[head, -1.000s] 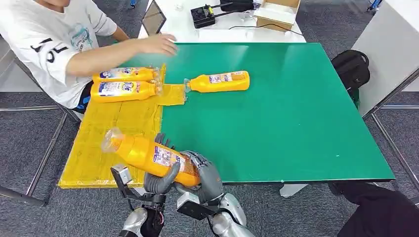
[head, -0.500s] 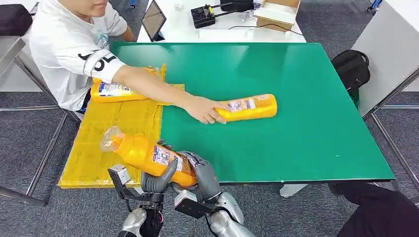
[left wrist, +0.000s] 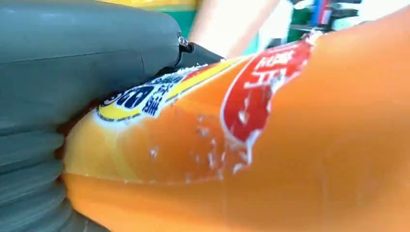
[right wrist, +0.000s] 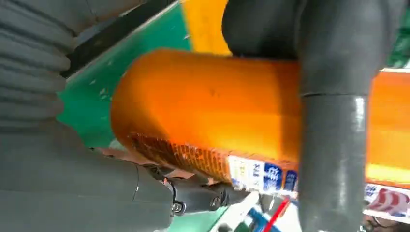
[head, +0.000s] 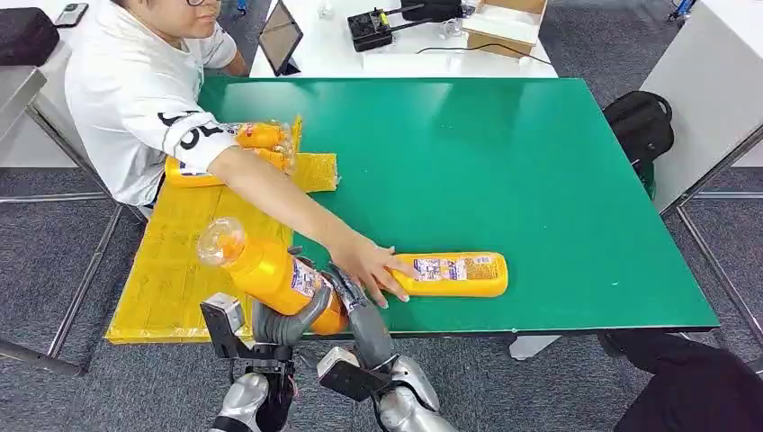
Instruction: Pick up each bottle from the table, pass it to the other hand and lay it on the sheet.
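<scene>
At the near edge of the bench [head: 558, 180], the fingers [head: 301, 315] of the left hand [head: 286, 322] wrap the lower body of an orange bottle [head: 270, 274]. The right hand [head: 360, 315] also grips this bottle, at its base end. In the right wrist view, a dark finger crosses the orange body [right wrist: 203, 121]; in the left wrist view, the label [left wrist: 261, 92] lies against the grey thumb [left wrist: 87, 63]. The held bottle is tilted, base toward the robot, clear cap [head: 219, 241] raised over the yellow sheet [head: 207, 252].

A second bottle [head: 454, 274] lies flat on the green surface beside the near edge, just right of the robot's hands. A person's hand [head: 369, 263] rests on its neck end, the arm reaching from the far left corner.

Two more bottles [head: 256, 144] lie on the far part of the sheet, partly hidden by the person's sleeve [head: 193, 139].

Beyond the far edge stands a white table [head: 342, 49] carrying a tablet [head: 281, 38], a black device [head: 371, 29] and a cardboard box [head: 508, 22]. A black bag [head: 641, 126] sits on the floor past the right edge.
</scene>
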Tool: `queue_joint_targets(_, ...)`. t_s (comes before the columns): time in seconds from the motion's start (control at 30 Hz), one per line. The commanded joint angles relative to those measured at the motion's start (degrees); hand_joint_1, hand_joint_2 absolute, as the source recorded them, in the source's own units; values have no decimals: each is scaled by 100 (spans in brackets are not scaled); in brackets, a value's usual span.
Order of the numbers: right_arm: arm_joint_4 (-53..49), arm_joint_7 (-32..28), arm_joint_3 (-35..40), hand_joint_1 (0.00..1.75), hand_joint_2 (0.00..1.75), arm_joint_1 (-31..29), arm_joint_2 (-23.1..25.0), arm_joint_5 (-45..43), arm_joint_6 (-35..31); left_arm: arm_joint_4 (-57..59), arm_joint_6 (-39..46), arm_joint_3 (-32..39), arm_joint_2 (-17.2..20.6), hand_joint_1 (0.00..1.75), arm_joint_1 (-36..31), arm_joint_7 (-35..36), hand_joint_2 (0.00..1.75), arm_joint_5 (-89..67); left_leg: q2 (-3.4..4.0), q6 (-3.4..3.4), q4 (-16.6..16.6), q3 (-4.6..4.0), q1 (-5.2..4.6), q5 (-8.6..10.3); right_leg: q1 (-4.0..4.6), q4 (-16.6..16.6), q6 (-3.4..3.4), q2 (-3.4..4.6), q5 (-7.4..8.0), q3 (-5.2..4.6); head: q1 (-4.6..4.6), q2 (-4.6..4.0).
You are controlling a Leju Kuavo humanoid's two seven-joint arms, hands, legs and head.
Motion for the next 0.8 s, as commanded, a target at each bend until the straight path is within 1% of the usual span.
queue_joint_targets(0.03, -1313, -197, 275, 0, 0, 352, -217, -111, 938, 21, 736, 621, 16, 175, -1141, 26, 175, -615, -25, 6, 9, 6, 5, -5, 9, 7, -16, -31, -13, 17, 0, 0)
queue_joint_targets(0.07, -1313, -197, 275, 0, 0, 352, -217, -111, 938, 21, 736, 621, 16, 175, -1141, 26, 175, -615, -27, 7, 11, 15, 6, -9, 11, 10, -20, -35, -17, 27, 2, 0)
queue_joint_targets(0.1, -1313, -197, 275, 0, 0, 352, -217, -111, 938, 21, 736, 621, 16, 175, -1141, 26, 175, -615, -18, 3, 3, 2, 4, 1, 7, 2, -12, -22, -5, 11, 0, 0)
queue_joint_targets(0.17, -1458, -197, 303, 0, 0, 395, -242, -131, 953, -13, 802, 640, -4, 175, -1130, 26, 175, -655, -16, 4, 0, 19, 5, -5, 9, 1, -18, -20, -9, 27, -2, 0)
queue_joint_targets(0.23, -1724, -197, 359, 0, 0, 415, -295, -281, 1069, -71, 1253, 644, 78, 175, -1209, 26, 175, -943, -25, 7, -2, 26, 4, -8, 9, -1, -20, -30, -14, 38, -2, 0)
queue_joint_targets(0.27, -1955, -197, 344, 0, 0, 412, -312, -411, 1120, 108, 1442, 789, 148, 175, -1388, 26, 175, -987, -32, 9, -1, 30, 1, -7, 6, 2, -21, -36, -18, 47, 7, 0)
queue_joint_targets(0.3, -2080, -197, 344, 0, 0, 394, -337, -482, 1104, 202, 1672, 804, 257, 175, -1532, 26, 175, -1143, -16, 5, 1, 12, 6, 0, 8, 1, -12, -12, -5, 26, 4, 0)
queue_joint_targets(0.33, -2569, -197, 385, 0, 0, 440, -378, -506, 748, 460, 1908, 989, 312, 175, -1728, 26, 175, -1220, -11, 7, 0, 18, 0, -3, 3, 5, -15, -9, -7, 29, 4, 0)
queue_joint_targets(0.37, -3084, -197, 473, 0, 0, 505, -433, -559, -52, 831, 2409, 1129, 469, 175, -2032, 26, 175, -1597, -4, 9, 2, 33, 2, -11, 7, 5, -20, -5, -12, 42, 4, 0)
queue_joint_targets(0.4, -3198, -197, 403, 0, 0, 569, -397, -492, -268, 1011, 2481, 1307, 528, 175, -2183, 26, 175, -1576, -4, 8, 7, 33, 4, -12, 9, 13, -26, -8, -14, 42, 4, 0)
queue_joint_targets(0.43, -3372, -197, 333, 0, 0, 640, -371, -527, -331, 1133, 2569, 1344, 635, 175, -2273, 26, 175, -1683, -16, 3, -1, 14, 0, 3, 3, 10, -17, -16, -6, 25, 4, 0)
queue_joint_targets(0.5, -3372, -197, 333, 0, 0, 640, -371, -527, -331, 1133, 2569, 1344, 635, 175, -2273, 26, 175, -1683, -19, 4, -5, 35, 4, -2, 9, 5, -27, -18, -12, 48, 4, 0)
queue_joint_targets(0.53, -3372, -197, 333, 0, 0, 640, -371, -527, -331, 1133, 2569, 1344, 635, 175, -2273, 26, 175, -1683, -9, 4, -6, 18, 1, 2, 4, 3, -15, -4, -3, 29, 4, 0)
queue_joint_targets(0.6, -3372, -197, 333, 0, 0, 640, -371, -527, -331, 1133, 2569, 1344, 635, 175, -2273, 26, 175, -1683, -3, 7, -6, 43, 5, -9, 10, 0, -24, -3, -11, 52, 2, 0)
queue_joint_targets(0.63, -3372, -197, 333, 0, 0, 640, -371, -527, -331, 1133, 2569, 1344, 635, 175, -2273, 26, 175, -1683, -11, 6, -5, 23, 2, 1, 4, 2, -13, -11, -5, 33, 4, 0)
queue_joint_targets(0.67, -3490, -197, 373, 0, 0, 674, -391, -643, -392, 1191, 2824, 1270, 627, 175, -2244, 26, 175, -1883, -11, 8, -6, 31, 3, -4, 6, 1, -16, -12, -9, 42, 2, 0)
queue_joint_targets(0.7, -3554, -197, 387, 0, 0, 672, -416, -689, -563, 1569, 3007, 1368, 632, 175, -2388, 26, 175, -2029, -14, 10, -5, 43, 3, -8, 8, 0, -21, -17, -15, 55, 2, 0)
queue_joint_targets(0.73, -3625, -197, 370, 0, 0, 664, -421, -850, -606, 2016, 3099, 1451, 676, 175, -2606, 26, 175, -2245, -10, 7, -5, 23, 2, -1, 4, 1, -12, -9, -6, 35, 2, 0)
queue_joint_targets(0.77, -3621, -197, 323, 0, 0, 635, -432, -871, -647, 2874, 3342, 1407, 824, 175, -2978, 230, 175, -2911, -12, 8, -5, 31, 3, -4, 6, -1, -15, -12, -10, 46, 2, 0)
queue_joint_targets(0.8, -3645, -197, 305, 0, 0, 626, -438, -927, -605, 3106, 3357, 1445, 918, 175, -3083, 482, 175, -3491, -18, 8, -6, 37, 2, -3, 6, 1, -18, -18, -12, 53, 2, 0)
